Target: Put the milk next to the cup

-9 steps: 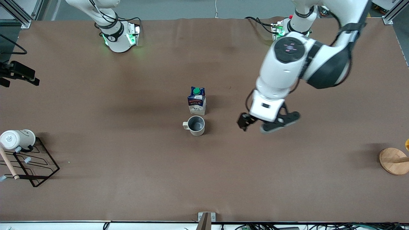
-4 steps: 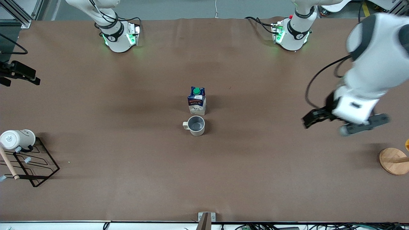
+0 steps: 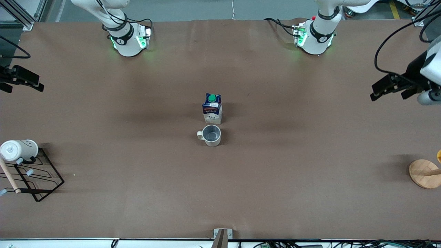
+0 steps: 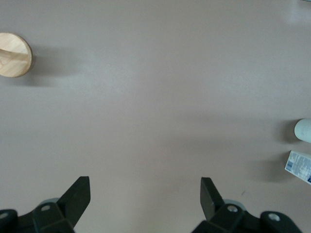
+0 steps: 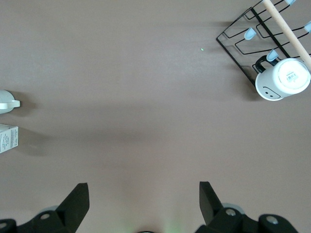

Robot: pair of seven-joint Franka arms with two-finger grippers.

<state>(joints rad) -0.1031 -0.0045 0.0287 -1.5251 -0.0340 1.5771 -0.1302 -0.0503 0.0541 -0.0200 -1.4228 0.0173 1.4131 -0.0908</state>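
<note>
Dark-blue and white milk carton (image 3: 212, 109) with green cap stands upright at the beige-grey cup's (image 3: 210, 135) twelve o'clock, just beside it. Left gripper (image 3: 392, 88), released and empty, hangs over the table's left-arm end, partly cut off at the frame edge; the right gripper (image 5: 143, 204) also gapes empty.

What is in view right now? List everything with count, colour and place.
dark-blue and white milk carton with green cap: one, upright mid-table, just farther from the front camera than the cup, close beside it.
small beige-grey cup: one, upright, mid-table.
white mug with a face drawing: one, on the rack.
black wire rack: one, right arm's end of the table.
round wooden base: one, light wood, left arm's end.
left gripper: black fingers open, over the left arm's end.
right gripper: black fingers open, over bare tabletop, waiting.
</note>
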